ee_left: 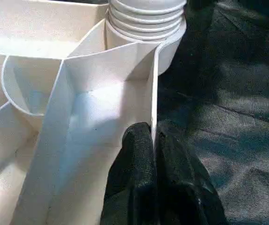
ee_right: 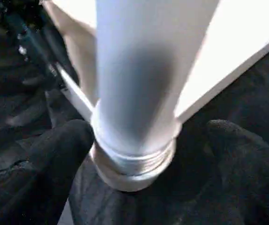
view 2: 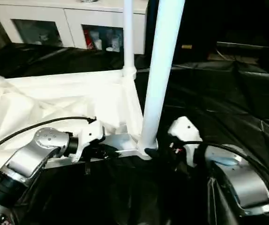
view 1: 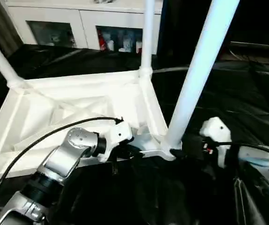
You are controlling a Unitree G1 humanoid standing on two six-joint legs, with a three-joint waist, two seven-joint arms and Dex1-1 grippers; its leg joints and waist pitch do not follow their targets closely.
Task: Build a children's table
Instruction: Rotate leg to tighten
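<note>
At the far left a leg (view 1: 1, 61) is standing in the tabletop's (view 1: 78, 108) corner socket, slanting out of view. The tabletop is lying upside down on the black-draped counter (view 1: 247, 93), ribbed underside up — the way it must lie for the sockets to take legs from above.

Nearer the middle, the left pincer (ee_left: 154, 154) is clenching the thin near rim wall of the tabletop, one black finger (ee_left: 134, 178) inside the wall and the other outside. That grip is probably serving to pin the light plastic down while the neighbouring corner is being worked.

Behind, a second leg (view 1: 147, 33) is rising straight from the far corner socket.

To the right, the third leg (view 1: 198, 75) is sitting in the near right socket, leaning slightly, its threaded collar (ee_right: 134, 159) showing just above the socket lip. The right pincer (ee_right: 148, 140) is standing wide open around the leg's base, its fingers (ee_right: 55, 150) flanking the collar without clearly pressing on it — released, so the leg is apparently holding by its own seat. Whether it is fully home I cannot tell.

Three legs are in; a fourth socket, near left, is out of view to the left.
</note>
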